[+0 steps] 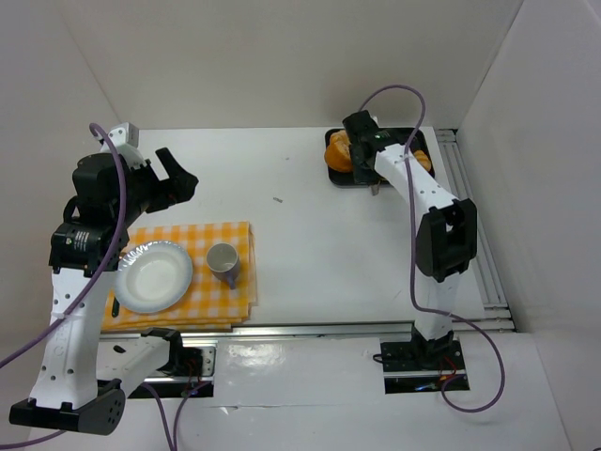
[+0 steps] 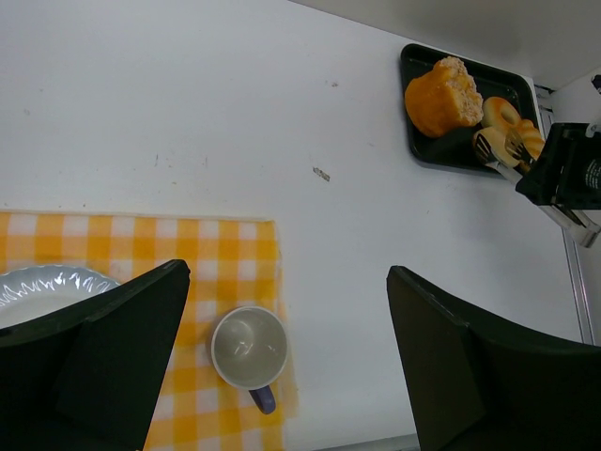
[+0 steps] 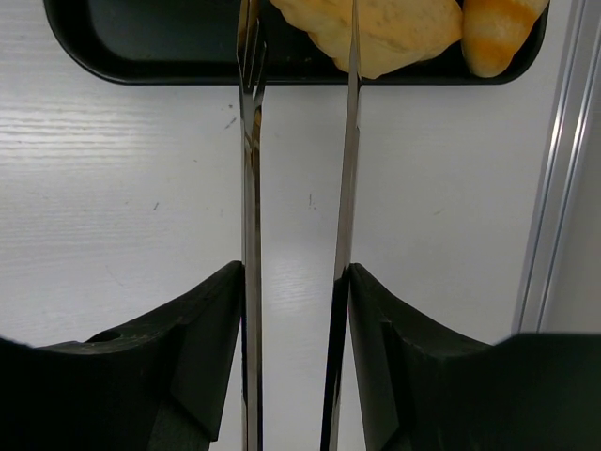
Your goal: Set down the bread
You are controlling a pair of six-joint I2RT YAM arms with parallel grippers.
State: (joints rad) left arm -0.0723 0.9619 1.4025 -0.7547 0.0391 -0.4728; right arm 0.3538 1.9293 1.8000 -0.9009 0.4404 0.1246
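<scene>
A large orange bread (image 1: 338, 150) and smaller rolls (image 1: 423, 160) lie in a black tray (image 1: 349, 178) at the back right. My right gripper (image 1: 368, 148) is over the tray, shut on metal tongs (image 3: 249, 188). The tongs' tips reach over the tray (image 3: 141, 47), and one arm crosses a pale bread (image 3: 376, 28). The tongs hold nothing. My left gripper (image 1: 178, 174) is open and empty, high above the table's left side. In the left wrist view, the left gripper (image 2: 288, 271) looks down past a cup (image 2: 249, 348), with the bread (image 2: 441, 94) far off.
A yellow checked cloth (image 1: 188, 235) lies front left with a white plate (image 1: 153, 277) and a grey cup (image 1: 223, 260) with a blue handle on it. A metal rail (image 1: 470, 216) runs along the right edge. White walls enclose the table.
</scene>
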